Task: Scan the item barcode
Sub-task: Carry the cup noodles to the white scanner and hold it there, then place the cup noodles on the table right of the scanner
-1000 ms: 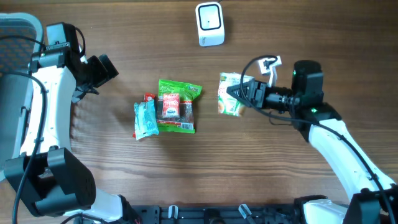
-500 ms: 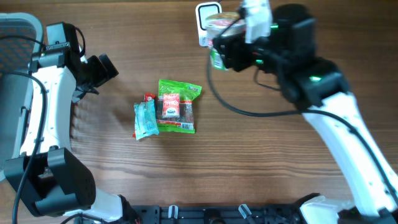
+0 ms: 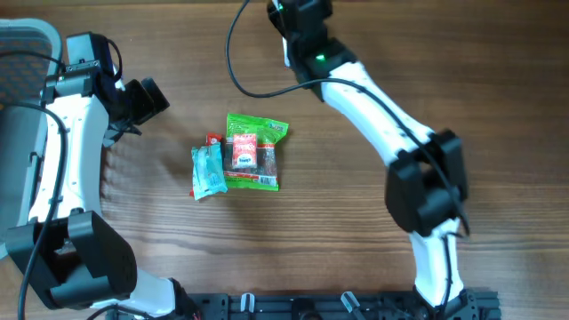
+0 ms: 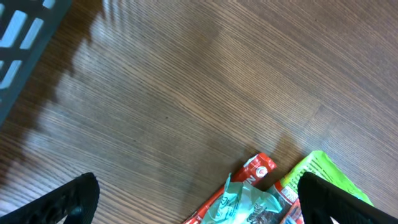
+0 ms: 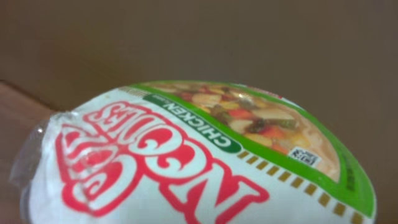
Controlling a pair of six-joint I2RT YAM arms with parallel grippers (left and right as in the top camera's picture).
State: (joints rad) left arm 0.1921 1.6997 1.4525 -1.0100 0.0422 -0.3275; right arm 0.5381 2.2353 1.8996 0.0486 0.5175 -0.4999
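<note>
A cup of noodles [image 5: 186, 162], white with red lettering and a green "chicken" band, fills the right wrist view, tilted and seen lid-first; its small printed code [image 5: 305, 155] shows near the rim. My right gripper [image 3: 300, 13] holds it at the table's far edge, and its fingers do not show. The right arm [image 3: 364, 84] covers the cup from overhead. Over bare wood at the left, my left gripper [image 3: 147, 98] stands open, its fingertips [image 4: 71, 199] wide apart and holding nothing.
A green snack packet [image 3: 253, 151] lies mid-table with a teal wrapper [image 3: 206, 171] and a red packet [image 4: 252, 177] beside it. A grey crate [image 4: 25, 37] sits at the far left. The white scanner is hidden under the right arm.
The right arm has swung the cup from the table's right side up to the far edge, over the white scanner. The left arm has stayed still.
</note>
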